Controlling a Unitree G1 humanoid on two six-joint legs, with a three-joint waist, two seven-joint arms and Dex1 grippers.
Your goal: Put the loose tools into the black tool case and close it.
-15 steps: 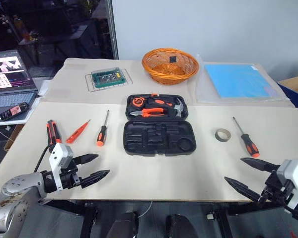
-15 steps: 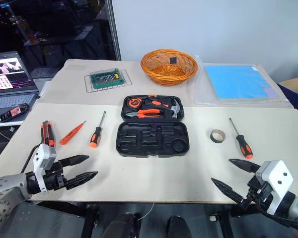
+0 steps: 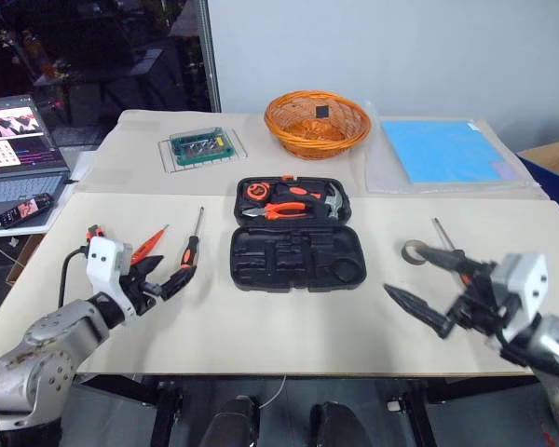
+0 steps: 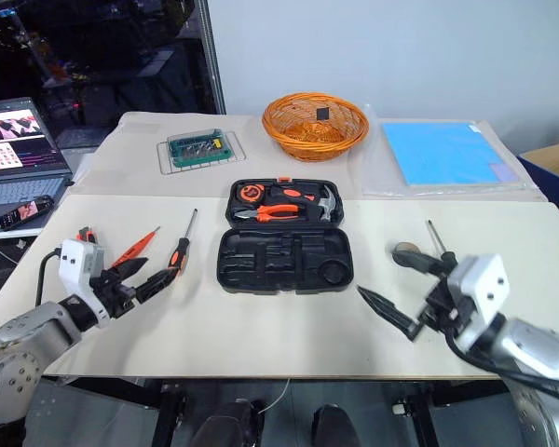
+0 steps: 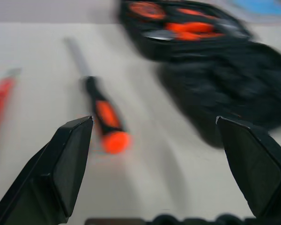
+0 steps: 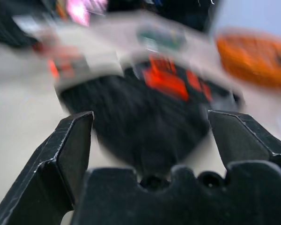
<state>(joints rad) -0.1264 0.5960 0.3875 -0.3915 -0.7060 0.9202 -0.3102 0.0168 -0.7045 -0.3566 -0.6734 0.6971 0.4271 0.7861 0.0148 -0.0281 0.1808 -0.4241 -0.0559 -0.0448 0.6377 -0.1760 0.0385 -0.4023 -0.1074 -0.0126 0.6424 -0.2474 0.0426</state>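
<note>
Left gripper (image 3: 168, 277): low over the table's near left part, pointing forward toward the case; fingers spread wide, holding nothing; tips just beside the handle of the left screwdriver.
Utility knife (image 4: 82, 235): orange and black, at the far left of the tool row, mostly hidden behind the left gripper's white housing.
Tester screwdriver (image 3: 149, 245): thin, orange, lying slanted between knife and left screwdriver; its lower end is covered by the gripper.
Left screwdriver (image 3: 192, 246): grey shaft, orange-and-black handle, lying left of the case, handle toward the near edge; blurred in the left wrist view.
Green tray (image 3: 202, 145): on a wire rack at the far left of the table; contents too small to make out.
Black tool case (image 3: 298, 258): centre of the table, lying open. Far half holds orange-handled pliers, a hammer and other orange-and-black pieces; near half shows bare moulded recesses.
Orange basket (image 3: 318, 122): behind the case; a small dark square lies inside.
Right gripper (image 4: 388, 280): raised over the near right part, pointing left toward the case; fingers spread wide, nothing between them.
Tape roll (image 3: 414, 250): grey, right of the case, partly covered by the upper right finger.
Right screwdriver (image 4: 432, 235): only the shaft shows; handle hidden behind the right gripper.
</note>
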